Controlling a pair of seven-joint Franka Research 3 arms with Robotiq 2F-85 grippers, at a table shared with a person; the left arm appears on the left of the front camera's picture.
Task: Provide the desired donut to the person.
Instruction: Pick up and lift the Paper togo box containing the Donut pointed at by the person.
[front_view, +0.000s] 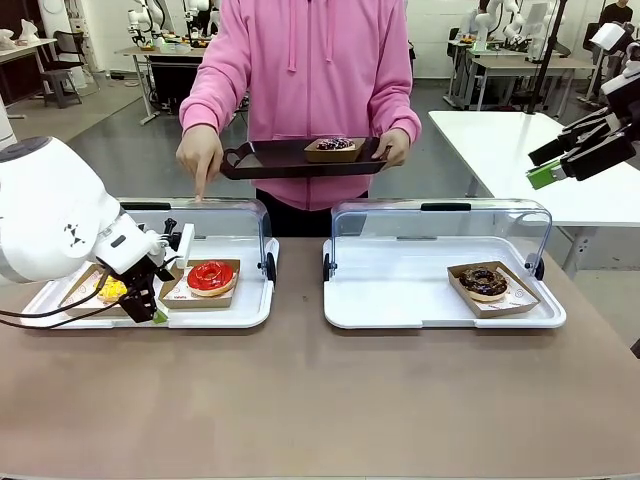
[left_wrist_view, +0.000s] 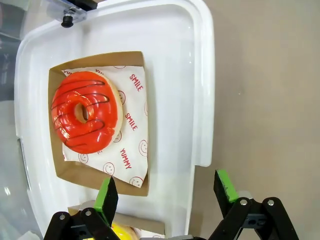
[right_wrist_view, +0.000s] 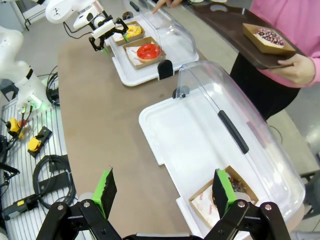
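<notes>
The person in a pink hoodie stands at the far side, holding a dark tray with a sprinkled donut on it. Their other hand points a finger down at the left case's lid. Under that lid a red-glazed donut lies in a cardboard tray beside a yellow donut. My left gripper is open and empty, low over the left case's front edge, next to the red donut. My right gripper hangs open high at the right, holding nothing.
A chocolate donut sits in the right white case, whose clear lid stands raised. The left case's lid is raised too. A white side table stands at the far right. Bare brown tabletop lies in front.
</notes>
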